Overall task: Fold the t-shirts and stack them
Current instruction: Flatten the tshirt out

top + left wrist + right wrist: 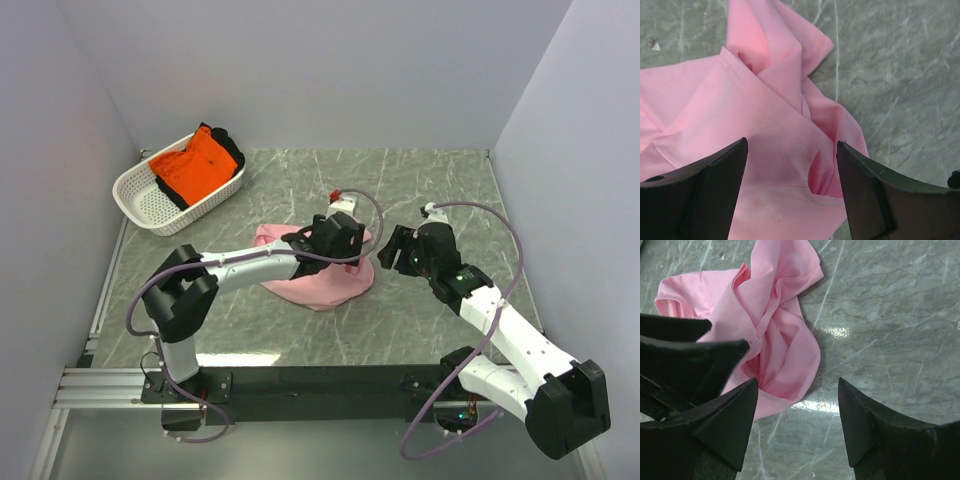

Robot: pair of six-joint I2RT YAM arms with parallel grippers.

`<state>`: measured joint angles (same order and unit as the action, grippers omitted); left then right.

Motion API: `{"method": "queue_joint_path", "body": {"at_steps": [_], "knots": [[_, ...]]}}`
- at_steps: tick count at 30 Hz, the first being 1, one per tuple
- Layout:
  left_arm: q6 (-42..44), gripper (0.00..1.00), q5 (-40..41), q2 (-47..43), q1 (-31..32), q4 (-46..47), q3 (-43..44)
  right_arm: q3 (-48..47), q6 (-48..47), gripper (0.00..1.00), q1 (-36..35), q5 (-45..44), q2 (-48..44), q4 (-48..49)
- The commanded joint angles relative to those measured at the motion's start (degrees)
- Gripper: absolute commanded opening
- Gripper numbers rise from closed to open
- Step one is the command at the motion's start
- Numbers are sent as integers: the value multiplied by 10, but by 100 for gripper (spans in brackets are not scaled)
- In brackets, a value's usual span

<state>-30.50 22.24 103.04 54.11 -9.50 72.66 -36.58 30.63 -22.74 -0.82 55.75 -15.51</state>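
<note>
A light pink t-shirt (318, 283) lies crumpled in a heap on the grey marble table, also seen as pink t-shirt (765, 125) and pink t-shirt (775, 325). My left gripper (352, 235) hovers over its right part, jaws open, nothing between the fingers; in its wrist view the left gripper (791, 150) frames rumpled pink cloth. My right gripper (392, 250) stands open just right of the heap, over bare table; the right gripper (798, 390) holds nothing. A bright orange t-shirt (197, 163) lies bunched in the white basket (150, 203).
The white perforated basket sits at the back left, with a dark garment (228, 146) under the orange one. White walls enclose the table on three sides. A black rail (300, 382) runs along the near edge by the arm bases.
</note>
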Motion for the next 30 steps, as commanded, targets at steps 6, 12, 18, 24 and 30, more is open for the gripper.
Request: {"method": "queue_joint_path", "body": {"at_steps": [6,12,18,24,30], "knots": [[23,76,23,15,37,-45,40,0,4,72,-3,0,1,16],[30,67,56,39,45,-73,49,0,1,72,-4,-5,-1,12],[33,63,86,55,45,-87,57,-2,1,72,-4,-7,-10,7],[33,35,100,46,46,-90,55,-3,-1,72,-3,-10,-10,3],[34,1,122,30,44,-94,40,-6,-1,72,-3,-6,1,9]]}}
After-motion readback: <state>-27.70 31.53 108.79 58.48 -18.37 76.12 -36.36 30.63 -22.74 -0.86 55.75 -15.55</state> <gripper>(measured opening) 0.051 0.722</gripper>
